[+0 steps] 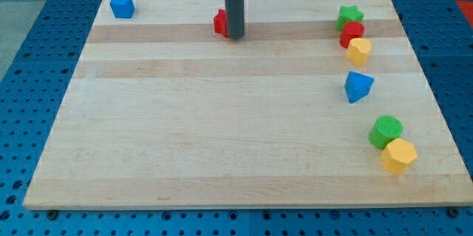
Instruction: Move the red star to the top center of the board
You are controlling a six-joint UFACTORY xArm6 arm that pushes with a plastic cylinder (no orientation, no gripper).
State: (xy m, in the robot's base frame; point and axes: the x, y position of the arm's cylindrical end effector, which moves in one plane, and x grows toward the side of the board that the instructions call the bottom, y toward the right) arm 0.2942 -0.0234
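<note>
A red block (220, 23), partly hidden so its shape is hard to make out, sits near the view's top centre of the wooden board (222, 132). My tip (236, 37) stands right against the red block's right side, with the dark rod covering part of it.
A blue cube (122, 5) sits at the top left. At the right edge stand a green star (349, 16), a red cylinder (352, 33) and a yellow block (359, 51) in a close group, then a blue triangular block (358, 86), a green cylinder (386, 131) and a yellow hexagon (398, 154).
</note>
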